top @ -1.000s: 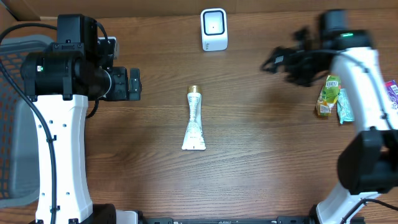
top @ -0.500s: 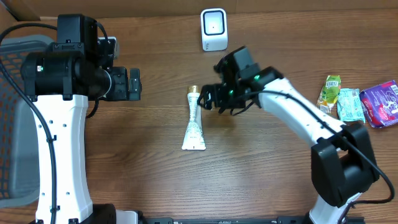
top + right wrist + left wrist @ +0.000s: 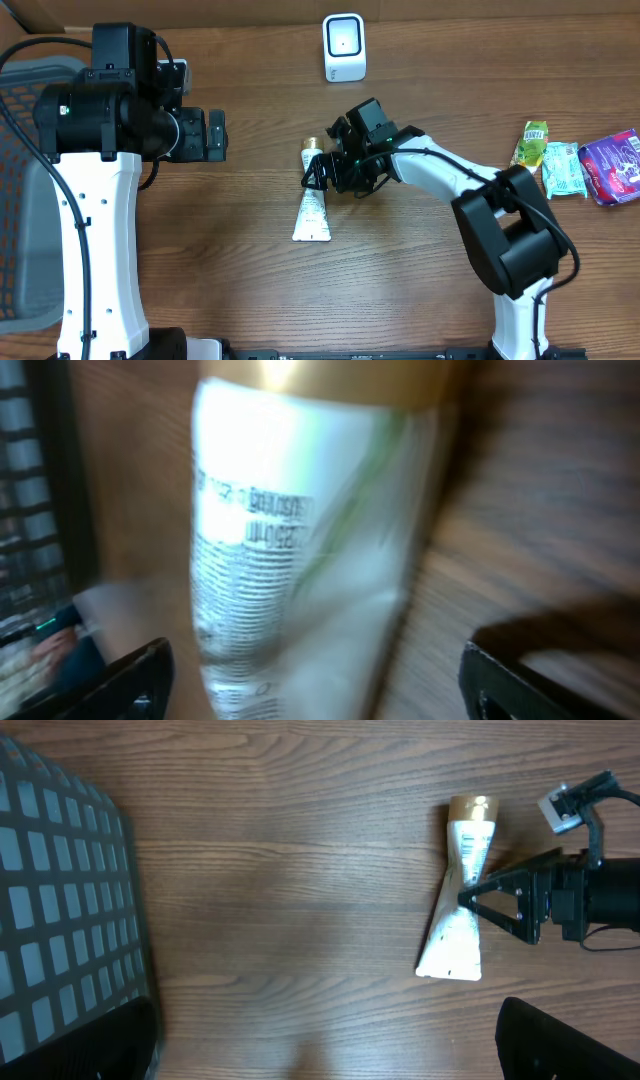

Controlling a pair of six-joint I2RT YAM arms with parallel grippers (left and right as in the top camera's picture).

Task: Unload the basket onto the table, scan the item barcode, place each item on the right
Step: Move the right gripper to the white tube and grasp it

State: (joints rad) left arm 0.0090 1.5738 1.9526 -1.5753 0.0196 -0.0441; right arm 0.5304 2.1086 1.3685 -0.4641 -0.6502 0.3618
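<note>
Tube (image 3: 313,215) lies flat in the middle of the table (image 3: 420,270), gold cap toward the scanner (image 3: 344,47) and crimped end toward the near edge. Right gripper (image 3: 320,172) is down at the tube's upper half, just below the cap, with its fingers apart, one on each side. In the right wrist view the printed tube fills the gap between the two tips, and no clamping shows. Left gripper (image 3: 215,135) hangs well to the tube's left over bare wood, fingers wide apart and holding nothing. Basket (image 3: 22,150) sits at the left edge. Snack packets (image 3: 560,168) lie together at the far right, well apart from the tube.
</note>
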